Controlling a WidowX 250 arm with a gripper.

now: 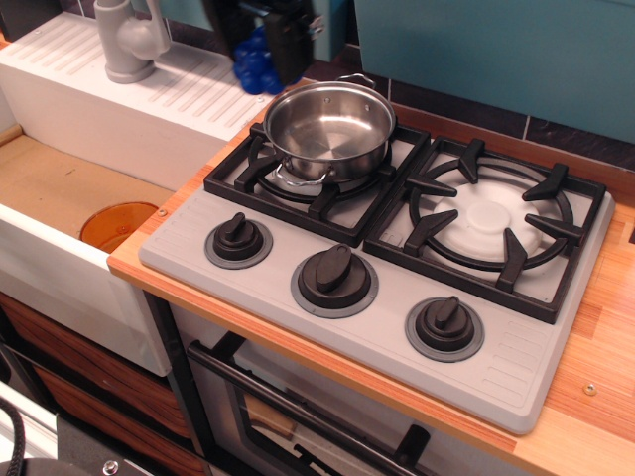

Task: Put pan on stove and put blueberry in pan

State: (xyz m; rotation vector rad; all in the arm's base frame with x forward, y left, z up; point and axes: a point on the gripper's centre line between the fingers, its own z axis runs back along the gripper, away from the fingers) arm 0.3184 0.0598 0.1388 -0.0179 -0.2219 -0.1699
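The shiny steel pan (pixel 329 129) stands empty on the left burner of the light grey stove (pixel 516 367). My gripper (pixel 270 58) is at the top of the view, up and to the left of the pan, and is shut on the deep-blue blueberry (pixel 254 63). The blueberry hangs in the air above the counter's back edge, apart from the pan's rim. Most of the arm is cut off by the top of the frame.
A white sink unit with a grey tap (pixel 129 40) and ribbed drainboard (pixel 189 89) lies to the left, with an orange disc (pixel 119 223) in the basin. The right burner (pixel 491 218) is bare. Three black knobs (pixel 334 278) line the stove's front. A teal wall is behind.
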